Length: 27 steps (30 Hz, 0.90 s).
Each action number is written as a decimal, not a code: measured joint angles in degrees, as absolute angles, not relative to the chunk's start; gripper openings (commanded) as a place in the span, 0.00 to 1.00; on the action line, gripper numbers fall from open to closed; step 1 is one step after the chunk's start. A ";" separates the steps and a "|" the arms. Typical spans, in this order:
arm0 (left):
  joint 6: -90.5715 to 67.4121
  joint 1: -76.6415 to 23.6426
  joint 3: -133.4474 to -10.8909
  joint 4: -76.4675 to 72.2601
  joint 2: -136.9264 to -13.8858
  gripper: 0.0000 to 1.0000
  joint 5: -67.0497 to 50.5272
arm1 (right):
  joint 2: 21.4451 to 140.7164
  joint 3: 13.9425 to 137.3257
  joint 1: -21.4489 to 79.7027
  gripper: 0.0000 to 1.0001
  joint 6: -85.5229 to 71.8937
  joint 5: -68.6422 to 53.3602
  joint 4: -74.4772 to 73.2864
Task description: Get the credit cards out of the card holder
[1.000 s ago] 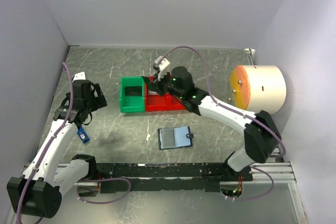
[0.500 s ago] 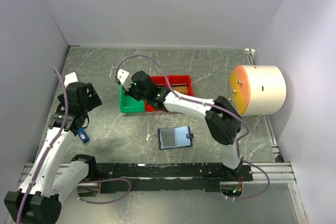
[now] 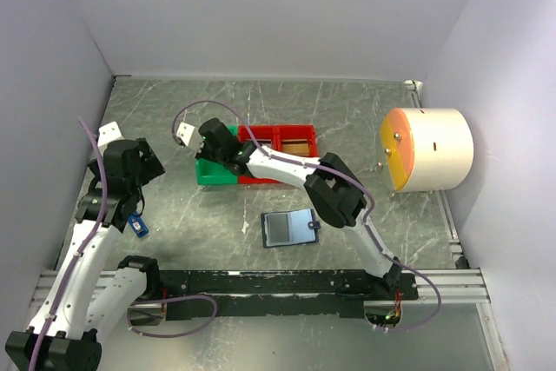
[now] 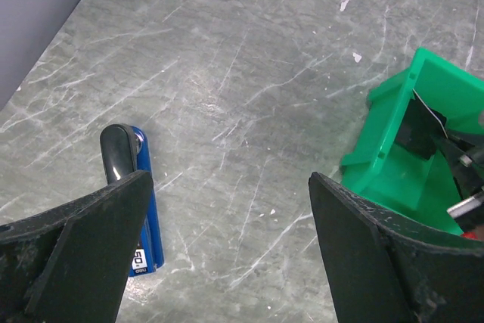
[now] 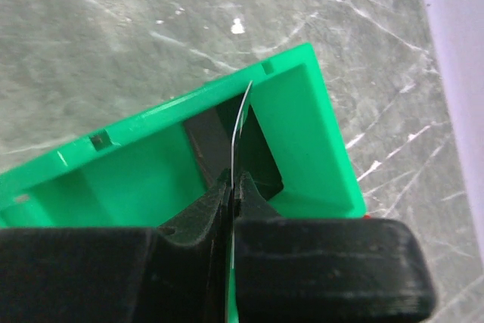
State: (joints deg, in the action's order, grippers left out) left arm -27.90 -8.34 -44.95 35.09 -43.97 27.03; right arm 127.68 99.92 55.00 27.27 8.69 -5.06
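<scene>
Top external view: the grey veined table (image 3: 347,102) takes up the middle of the frame. A cream cylinder (image 3: 434,149) with an orange face stands at the right edge. The right arm (image 3: 291,171) stretches from the lower right to the upper centre-left. There the right gripper (image 3: 215,147) hangs over the green bin (image 3: 208,176), which touches the red bin (image 3: 295,129) on its right. A tan-brown flat piece (image 3: 298,139) shows in the red bin's right part. The left arm (image 3: 82,241) runs up the left side of the frame. The card holder (image 3: 289,228) lies opened flat on the table at lower centre, below the bins and apart from both arms. Its left half shows a pale grey panel, and I cannot tell whether that is a card or a pocket. In the right wrist view, the right gripper's jaws are pressed together on a thin card (image 5: 240,122), seen edge-on and bowed, above the green bin's cavity. A dark card (image 5: 206,140) lies inside that cavity. In the left wrist view, the left gripper (image 4: 228,183) has its jaws spread wide over bare table and holds nothing. A small blue tag (image 4: 149,209) lies just beside its finger at lower left.
</scene>
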 measured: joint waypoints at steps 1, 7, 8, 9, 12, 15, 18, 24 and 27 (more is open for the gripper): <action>-27.90 -8.34 -44.95 35.11 -43.83 0.97 27.11 | 128.55 100.75 54.98 0.00 28.38 9.50 -5.08; -27.92 -8.34 -44.95 35.38 -43.77 0.97 27.86 | 130.93 102.02 54.43 0.00 34.00 12.47 -4.91; -27.92 -8.34 -44.95 35.42 -43.79 0.97 27.88 | 131.17 102.02 54.39 0.00 34.74 12.49 -4.64; -27.92 -8.34 -44.95 35.42 -43.83 0.97 27.86 | 131.35 102.02 54.39 0.00 35.40 12.47 -4.58; -27.92 -8.34 -44.95 35.44 -43.97 0.97 27.86 | 131.52 102.02 54.35 0.00 37.19 12.29 -4.43; -27.90 -8.34 -44.95 35.44 -44.10 0.96 27.86 | 132.00 102.65 54.06 0.00 38.85 12.25 -4.21; -27.92 -8.34 -44.95 35.48 -44.23 0.96 27.90 | 133.32 104.33 53.67 0.00 40.16 12.40 -4.21; -28.34 -8.34 -44.95 35.90 -43.59 0.97 28.99 | 134.21 104.64 53.17 0.00 41.10 12.47 -4.36; -28.53 -8.34 -44.95 35.88 -42.54 0.96 29.50 | 134.17 103.83 52.97 0.00 41.10 12.45 -3.55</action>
